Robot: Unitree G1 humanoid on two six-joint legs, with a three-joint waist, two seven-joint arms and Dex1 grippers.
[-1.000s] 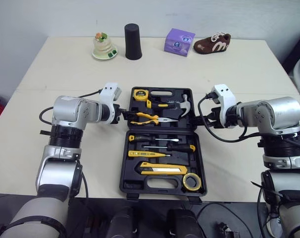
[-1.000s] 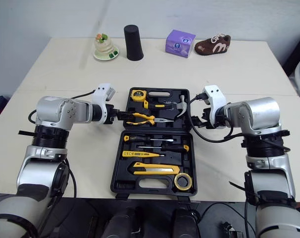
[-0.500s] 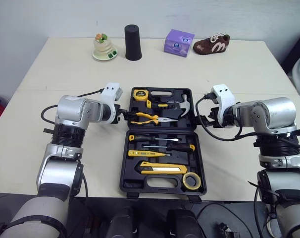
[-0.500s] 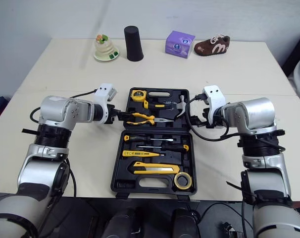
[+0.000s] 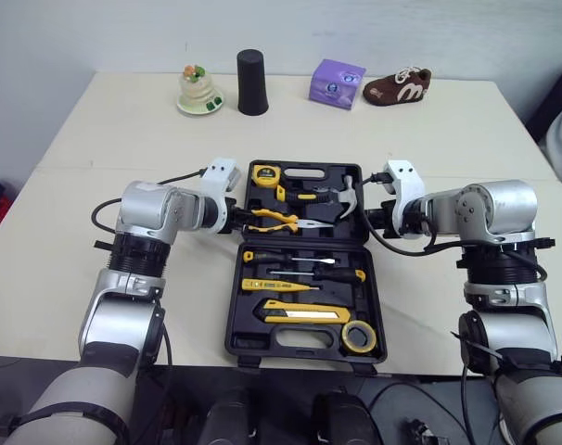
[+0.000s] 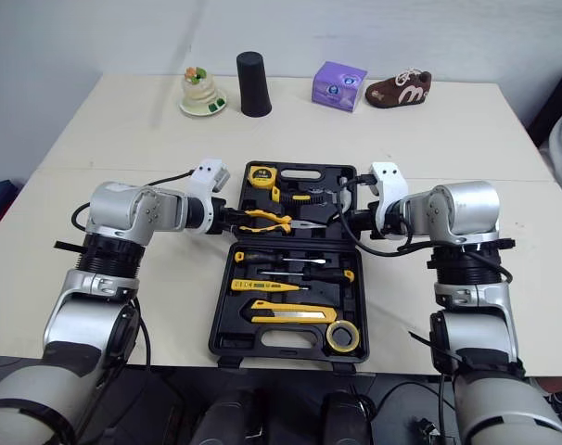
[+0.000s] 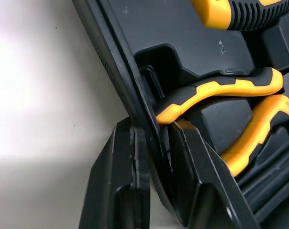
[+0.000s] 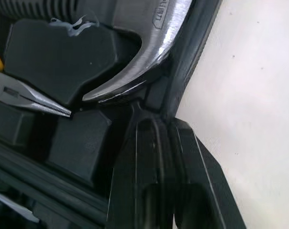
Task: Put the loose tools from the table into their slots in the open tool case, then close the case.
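Tool case [image 5: 290,339] long axis fore-aft | left end effector [image 5: 236,215], right end effector [image 5: 369,219] clamped on its sides

tool case [image 5: 304,348]: black all over
pliers [image 5: 274,219]: yellow and black handles, grey nose
tape measure [image 5: 263,174]: yellow, black middle
hammer [image 8: 139,57]: shiny silver head
knife [image 5: 304,315]: yellow with a black end
tape roll [image 5: 346,336]: yellow
screwdrivers [image 5: 259,257]: yellow and black handles
table [image 5: 123,130]: pale cream
cup [image 5: 252,83]: black
box [image 5: 337,83]: purple
shoe [image 5: 398,86]: brown, white laces and white marks
little dish [image 5: 196,93]: pale green and white
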